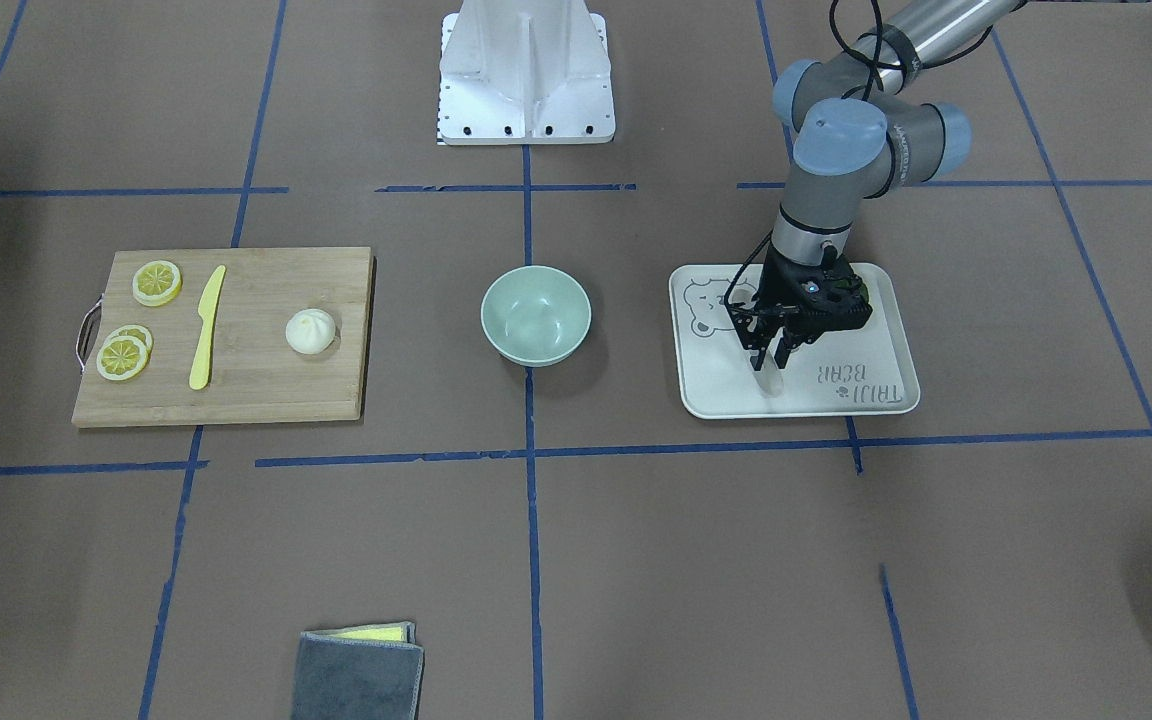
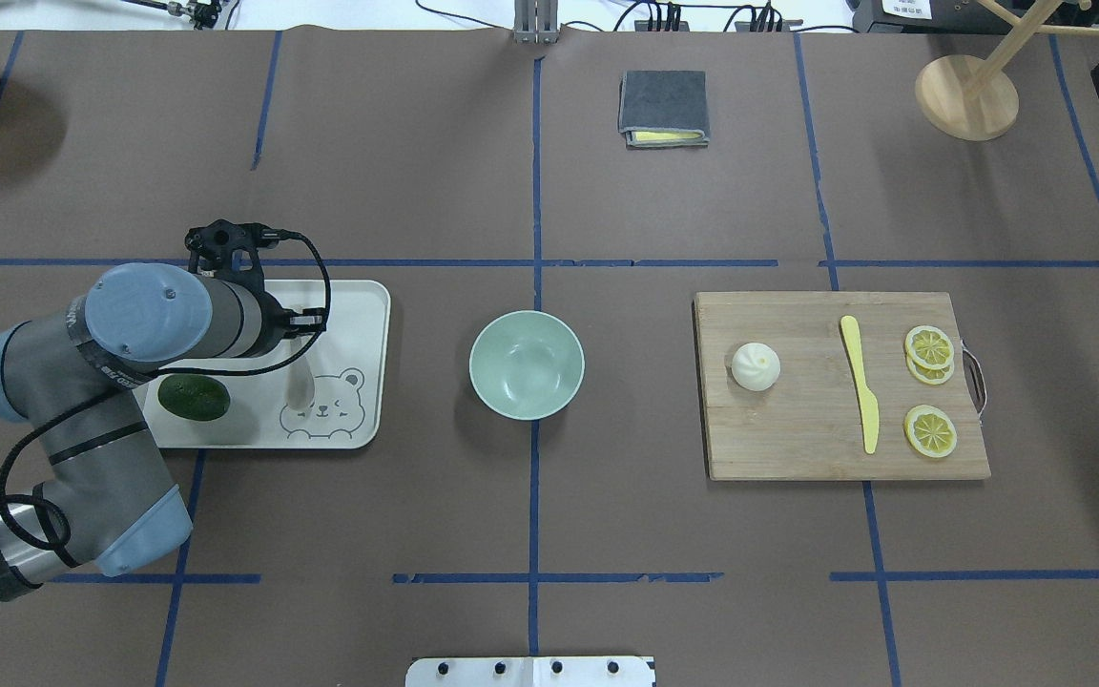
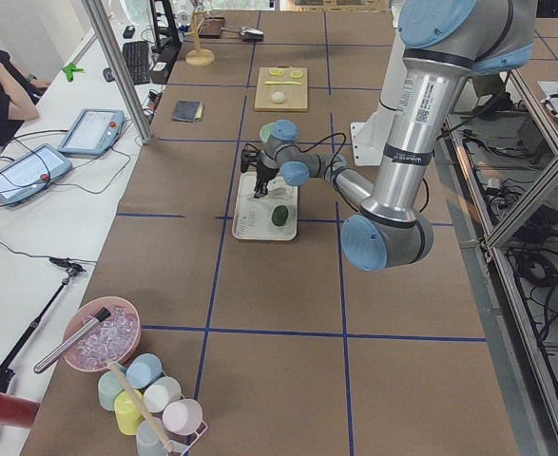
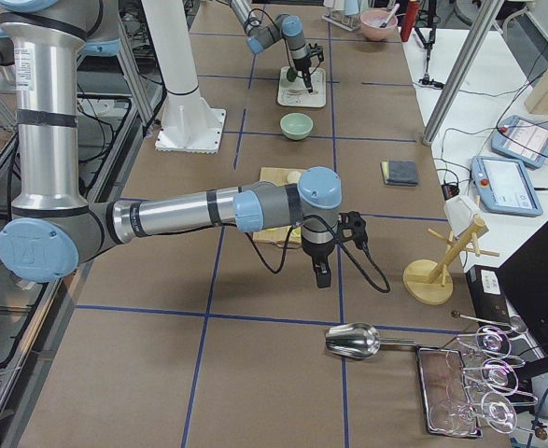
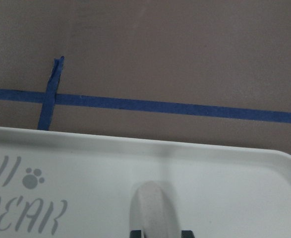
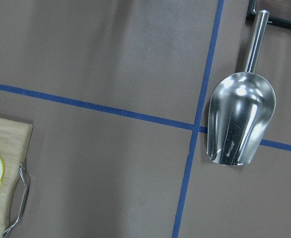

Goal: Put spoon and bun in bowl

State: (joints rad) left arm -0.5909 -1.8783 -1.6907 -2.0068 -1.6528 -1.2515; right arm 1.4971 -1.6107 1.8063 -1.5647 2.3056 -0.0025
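The pale spoon (image 1: 768, 380) lies on the off-white bear tray (image 1: 876, 395); it also shows in the overhead view (image 2: 299, 389). My left gripper (image 1: 769, 362) points down over it, with its two fingers closing in on the spoon's sides. The left wrist view shows the spoon's rounded end (image 5: 152, 208) between the fingertips. The mint-green bowl (image 1: 536, 315) stands empty mid-table. The white bun (image 1: 311, 331) sits on the wooden cutting board (image 1: 266, 390). My right gripper (image 4: 322, 273) hangs past the board, far from these things; it is wide open.
A dark green fruit (image 2: 194, 398) lies on the tray beside my left wrist. A yellow knife (image 1: 206, 328) and lemon slices (image 1: 157, 282) share the board. A folded grey cloth (image 1: 358, 675), a wooden stand (image 2: 966, 95) and a metal scoop (image 6: 240, 119) lie further out.
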